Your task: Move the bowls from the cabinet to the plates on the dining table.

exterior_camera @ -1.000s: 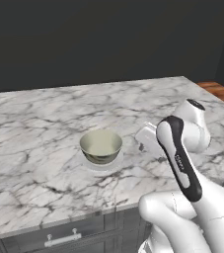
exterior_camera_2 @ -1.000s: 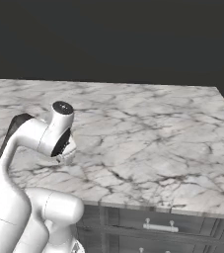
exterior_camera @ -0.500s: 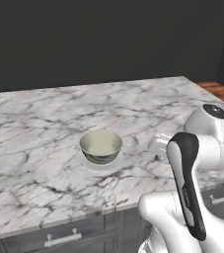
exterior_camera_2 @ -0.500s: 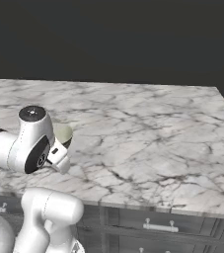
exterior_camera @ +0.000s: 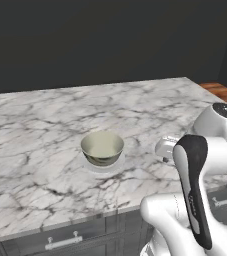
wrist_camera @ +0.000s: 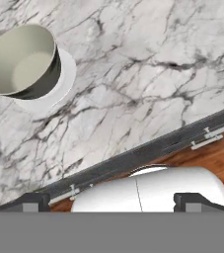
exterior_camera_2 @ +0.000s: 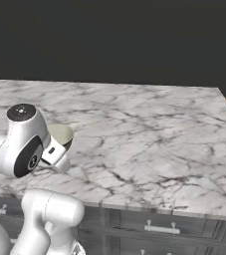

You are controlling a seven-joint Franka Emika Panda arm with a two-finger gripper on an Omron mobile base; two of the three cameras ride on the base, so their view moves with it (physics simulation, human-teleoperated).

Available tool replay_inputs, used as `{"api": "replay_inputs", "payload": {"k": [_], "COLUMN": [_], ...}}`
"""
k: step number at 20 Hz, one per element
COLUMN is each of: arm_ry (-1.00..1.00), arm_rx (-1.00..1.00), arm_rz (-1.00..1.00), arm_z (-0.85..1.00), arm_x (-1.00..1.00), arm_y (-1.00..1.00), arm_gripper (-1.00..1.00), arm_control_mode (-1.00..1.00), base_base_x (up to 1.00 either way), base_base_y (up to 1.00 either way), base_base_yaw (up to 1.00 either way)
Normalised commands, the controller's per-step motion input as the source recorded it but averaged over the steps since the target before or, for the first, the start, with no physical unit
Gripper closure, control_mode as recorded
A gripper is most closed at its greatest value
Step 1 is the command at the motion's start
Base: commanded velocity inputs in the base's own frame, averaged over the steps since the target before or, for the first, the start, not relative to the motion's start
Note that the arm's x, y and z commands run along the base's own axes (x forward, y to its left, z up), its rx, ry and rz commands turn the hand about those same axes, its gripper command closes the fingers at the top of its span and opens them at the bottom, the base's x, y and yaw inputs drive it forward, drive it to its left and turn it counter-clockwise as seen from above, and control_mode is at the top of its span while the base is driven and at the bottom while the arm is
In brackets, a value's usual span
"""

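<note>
One bowl (exterior_camera: 102, 147) sits on its plate (wrist_camera: 59, 89) on the dining table (exterior_camera: 45, 125); gripper (wrist_camera: 111, 201) spread wide, seemingly empty, so next comes fetching another from the cabinet

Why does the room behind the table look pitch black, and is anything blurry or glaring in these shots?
Left base view: the backdrop is flat dark, while the dining table is evenly lit, and the bowl casts only a faint shadow on its plate. Right base view: same soft light, no glare on the marble. Hand view: sharp throughout, with the bowl's inside smoothly shaded.
</note>
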Motion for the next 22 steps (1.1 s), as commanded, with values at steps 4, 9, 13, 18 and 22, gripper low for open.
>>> {"api": "replay_inputs", "payload": {"k": [4,9,13,18,22], "arm_ry": [0.0,0.0,0.0,0.0,0.0], "arm_rx": [0.0,0.0,0.0,0.0,0.0], "arm_rz": [0.0,0.0,0.0,0.0,0.0], "arm_z": [0.0,0.0,0.0,0.0,0.0], "arm_x": [0.0,0.0,0.0,0.0,0.0], "arm_y": [0.0,0.0,0.0,0.0,0.0], "arm_gripper": [-1.0,-1.0,-1.0,-1.0,-1.0], "arm_control_mode": [1.0,1.0,1.0,1.0,1.0], "base_base_x": [-0.23,-0.83,-1.0,-0.58,-0.08], "base_base_y": [-0.03,-0.12,-0.18,-0.02,-0.08], "base_base_yaw": [0.0,0.0,0.0,0.0,-0.02]}}
